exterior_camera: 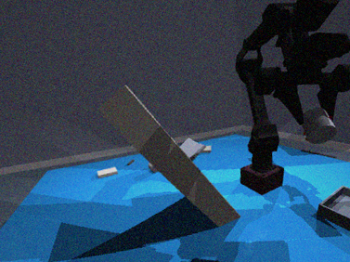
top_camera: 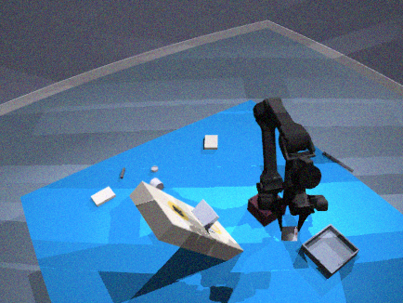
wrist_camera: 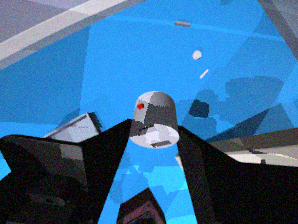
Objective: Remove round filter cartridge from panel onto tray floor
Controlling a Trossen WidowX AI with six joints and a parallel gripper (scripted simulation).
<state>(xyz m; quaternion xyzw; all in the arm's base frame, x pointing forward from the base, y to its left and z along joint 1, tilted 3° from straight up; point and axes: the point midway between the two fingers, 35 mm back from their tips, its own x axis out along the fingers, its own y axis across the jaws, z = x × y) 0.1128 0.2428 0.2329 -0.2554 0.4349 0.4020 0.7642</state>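
While your gripper [wrist_camera: 152, 131] was clamped on the filter cartridge [wrist_camera: 154, 119], out of the service panel [top_camera: 183, 219] and hanging in the air near the tray [top_camera: 330, 249], you were mid-carry and next needed to lower it onto the tray floor and release

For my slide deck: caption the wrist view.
Gripper fingers clamp the grey filter cartridge above the blue mat, tray corner visible at left.

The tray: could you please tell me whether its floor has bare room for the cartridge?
Yes: the tray floor shows nothing between its four walls. The gripper, shut on the filter cartridge, hangs just left of it, beside the arm's base.
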